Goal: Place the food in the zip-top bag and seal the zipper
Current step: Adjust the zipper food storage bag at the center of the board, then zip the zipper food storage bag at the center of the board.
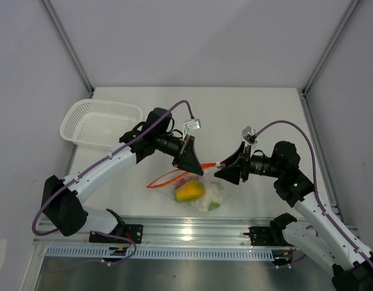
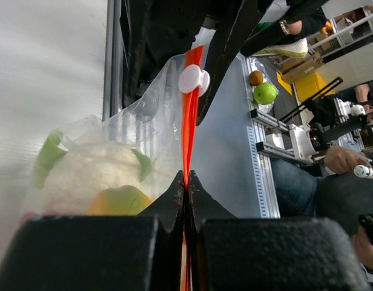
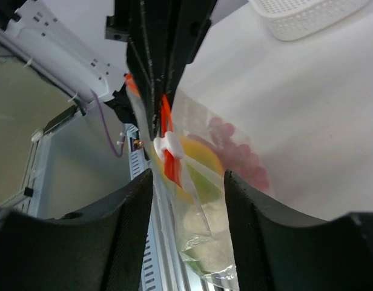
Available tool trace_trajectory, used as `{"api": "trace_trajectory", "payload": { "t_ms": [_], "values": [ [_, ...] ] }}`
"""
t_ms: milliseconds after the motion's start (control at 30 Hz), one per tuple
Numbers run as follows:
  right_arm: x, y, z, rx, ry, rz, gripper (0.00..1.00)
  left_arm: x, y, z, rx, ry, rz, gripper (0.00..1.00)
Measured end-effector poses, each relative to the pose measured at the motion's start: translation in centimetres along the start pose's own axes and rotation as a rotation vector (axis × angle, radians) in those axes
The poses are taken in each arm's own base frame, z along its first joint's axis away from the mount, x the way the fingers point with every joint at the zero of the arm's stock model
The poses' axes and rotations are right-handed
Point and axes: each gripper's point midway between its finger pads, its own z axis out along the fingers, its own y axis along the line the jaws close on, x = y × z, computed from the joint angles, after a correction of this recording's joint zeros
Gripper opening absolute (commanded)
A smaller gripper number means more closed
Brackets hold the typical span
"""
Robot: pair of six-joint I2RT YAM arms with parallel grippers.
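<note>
The clear zip-top bag [image 1: 201,193] hangs from my left gripper above the table's front middle. Inside it are the yellow-orange mango [image 1: 189,191], the red grapes [image 1: 186,180] and white-and-green vegetable pieces [image 1: 214,198]. My left gripper [image 1: 197,165] is shut on the red-orange zipper strip [image 2: 190,115], below its white slider [image 2: 194,79]. My right gripper [image 1: 223,171] is open; its jaws stand either side of the bag's end, with the slider [image 3: 168,144] between them. The right wrist view shows the zipper [image 3: 170,167], mango [image 3: 204,162] and grapes [image 3: 242,156] between the open fingers [image 3: 129,224]. The left fingertips [image 2: 174,194] press together.
A white mesh basket [image 1: 99,123] stands at the back left and also shows in the right wrist view [image 3: 307,18]. The metal rail [image 1: 192,230] runs along the table's front edge just in front of the bag. Grey walls enclose the table on both sides.
</note>
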Motion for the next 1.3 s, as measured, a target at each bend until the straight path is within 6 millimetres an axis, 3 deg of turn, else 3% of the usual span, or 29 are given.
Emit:
{"api": "trace_trajectory", "payload": {
  "t_ms": [200, 300, 667, 733, 767, 800, 833, 900, 967, 1100, 1300],
  "values": [
    [0.5, 1.4, 1.3, -0.106, 0.015, -0.014, 0.26, 0.2, -0.2, 0.0, 0.021, 0.004, -0.001, 0.0],
    [0.5, 1.4, 1.6, -0.117, 0.019, -0.013, 0.0, 0.2, -0.1, 0.0, 0.02, 0.004, -0.004, 0.01],
    [1.1, 1.0, 1.6, -0.093, 0.032, 0.014, 0.0, 0.6, 0.5, 0.0, 0.016, -0.004, -0.011, 0.01],
    [1.1, 0.8, 1.7, -0.079, 0.031, 0.02, 0.0, 0.6, 0.7, 0.0, 0.01, -0.006, -0.013, 0.16],
    [1.2, 0.7, 1.7, -0.072, 0.03, 0.024, 0.0, 0.6, 0.7, 0.0, 0.006, -0.008, -0.01, 0.39],
    [1.3, 0.6, 1.7, -0.065, 0.029, 0.033, 0.0, 0.4, 0.8, 0.0, 0.0, -0.012, -0.013, 0.46],
    [1.4, 0.4, 1.7, -0.054, 0.028, 0.039, 0.0, 0.3, 0.9, 0.0, -0.009, -0.018, -0.009, 0.6],
    [1.9, 0.0, 1.7, -0.038, 0.031, 0.062, 0.0, -0.1, 0.9, -0.1, -0.025, -0.032, 0.007, 0.68],
    [2.3, -0.3, 1.8, -0.022, 0.036, 0.085, 0.0, -0.7, 0.4, -0.1, -0.041, -0.057, 0.05, 0.83],
    [3.1, -0.6, 2.2, 0.007, 0.054, 0.129, 0.0, -2.5, -1.4, 0.0, -0.051, -0.12, 0.174, 0.99],
    [3.4, 0.1, 2.4, 0.027, 0.054, 0.162, 0.0, -3.6, -2.0, 1.7, -0.045, -0.141, 0.233, 0.96]
  ]
}}
